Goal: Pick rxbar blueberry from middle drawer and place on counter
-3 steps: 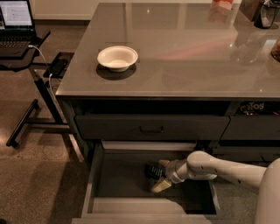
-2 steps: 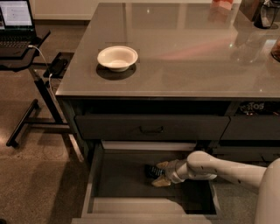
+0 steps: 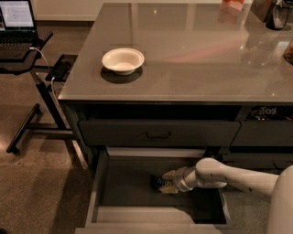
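The middle drawer (image 3: 123,192) is pulled open below the counter (image 3: 192,50). My gripper (image 3: 167,182) reaches into it from the right, low over the drawer bottom. Its pale fingers (image 3: 169,174) straddle the rxbar blueberry (image 3: 157,182), a small dark bar lying on the drawer floor. Only the bar's left end shows; the rest is hidden between the fingers. I cannot tell whether the fingers press on the bar.
A white bowl (image 3: 122,60) sits on the counter's left part. A laptop (image 3: 16,23) on a black stand (image 3: 41,91) stands to the left. The closed upper drawer front (image 3: 158,133) with a black handle hangs above the open drawer. Items stand at the counter's far right corner (image 3: 277,13).
My gripper has shifted slightly left and lower in the drawer, and now sits around the dark bar. Nothing else has moved.
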You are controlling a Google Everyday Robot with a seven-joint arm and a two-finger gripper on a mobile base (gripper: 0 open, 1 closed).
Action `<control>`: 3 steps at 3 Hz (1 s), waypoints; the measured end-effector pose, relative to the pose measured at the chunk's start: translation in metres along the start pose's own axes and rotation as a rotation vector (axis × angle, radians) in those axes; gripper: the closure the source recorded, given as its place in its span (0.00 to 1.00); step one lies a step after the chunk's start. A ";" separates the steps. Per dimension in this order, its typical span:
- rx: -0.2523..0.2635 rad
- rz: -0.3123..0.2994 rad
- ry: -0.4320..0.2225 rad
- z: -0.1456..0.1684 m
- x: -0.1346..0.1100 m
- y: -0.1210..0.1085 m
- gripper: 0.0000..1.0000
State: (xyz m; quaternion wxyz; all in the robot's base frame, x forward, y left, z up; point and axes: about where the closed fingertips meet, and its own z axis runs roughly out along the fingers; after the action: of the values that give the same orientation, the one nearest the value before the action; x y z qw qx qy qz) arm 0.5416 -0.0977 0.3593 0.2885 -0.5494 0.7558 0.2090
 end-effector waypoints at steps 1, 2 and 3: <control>0.000 0.000 0.000 0.000 0.000 0.000 1.00; -0.002 0.000 0.000 0.000 0.000 0.001 1.00; 0.009 -0.010 0.001 -0.025 -0.011 0.007 1.00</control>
State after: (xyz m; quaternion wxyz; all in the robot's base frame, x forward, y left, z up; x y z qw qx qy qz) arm 0.5321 -0.1032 0.3853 0.2916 -0.5521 0.7541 0.2037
